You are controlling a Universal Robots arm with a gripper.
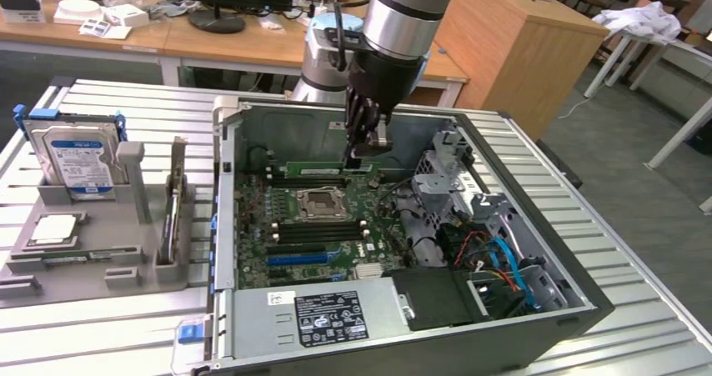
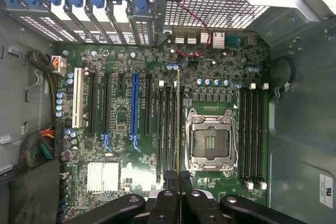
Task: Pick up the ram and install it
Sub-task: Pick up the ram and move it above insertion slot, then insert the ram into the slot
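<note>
My gripper (image 1: 358, 152) reaches down inside the open computer case (image 1: 228, 193), over the back part of the motherboard (image 1: 323, 226). It is shut on the ram (image 1: 317, 167), a thin green stick that it holds near one end. In the wrist view the ram (image 2: 178, 124) is seen edge-on, running straight out from the gripper (image 2: 178, 178). It hangs over the black memory slots (image 2: 167, 129) beside the CPU socket (image 2: 211, 142). I cannot tell whether it touches a slot. A second bank of memory slots (image 2: 252, 135) lies on the socket's other side.
A grey holder on the exterior view's left carries a silver-and-blue hard drive (image 1: 78, 155) and a CPU (image 1: 56, 230). Inside the case are the power supply (image 1: 333, 313), a metal drive cage (image 1: 445, 176) and loose cables (image 1: 501, 259). Desks stand behind.
</note>
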